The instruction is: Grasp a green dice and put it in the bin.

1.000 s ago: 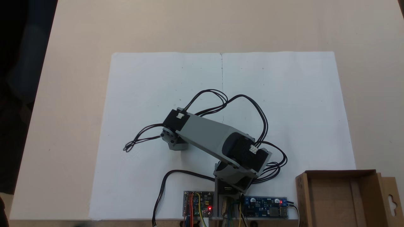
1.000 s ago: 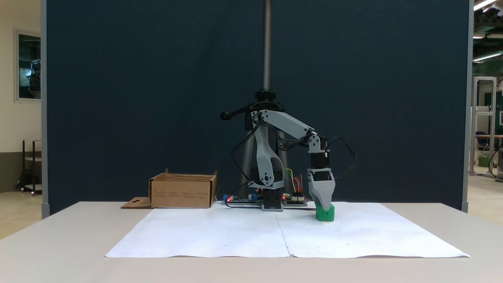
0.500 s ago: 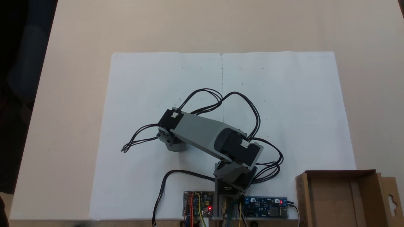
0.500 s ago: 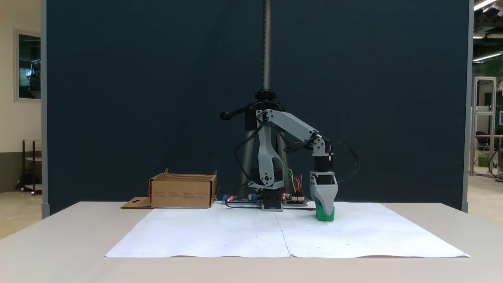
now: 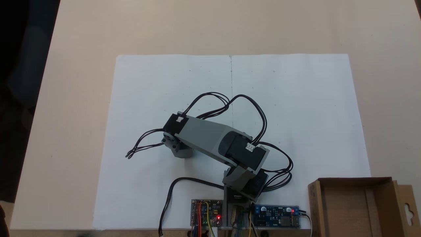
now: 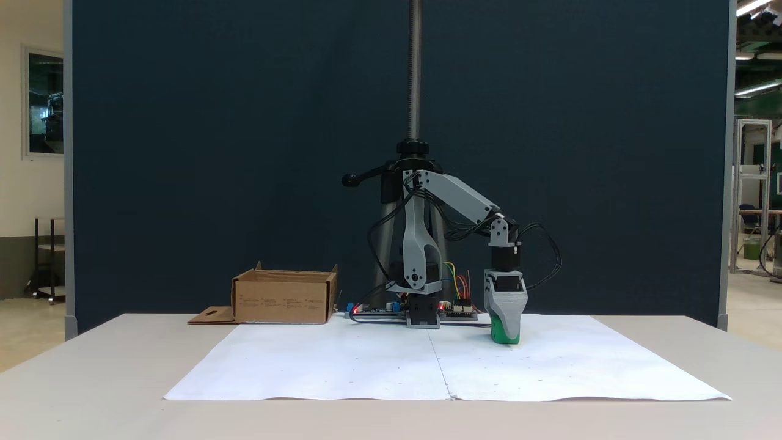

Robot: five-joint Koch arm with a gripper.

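- Looking down from above, the arm (image 5: 210, 141) reaches out over the white paper (image 5: 296, 98). The bin (image 5: 348, 210), a brown box, waits at the lower right on the counter (image 5: 230, 26), ready for a drop.
- From the front, the jaws (image 6: 505, 335) point straight down over the green dice (image 6: 506, 335), which sits on the paper (well apart from the bin (image 6: 284, 297)). One grey jaw hides the other, so I cannot tell if they pinch it.
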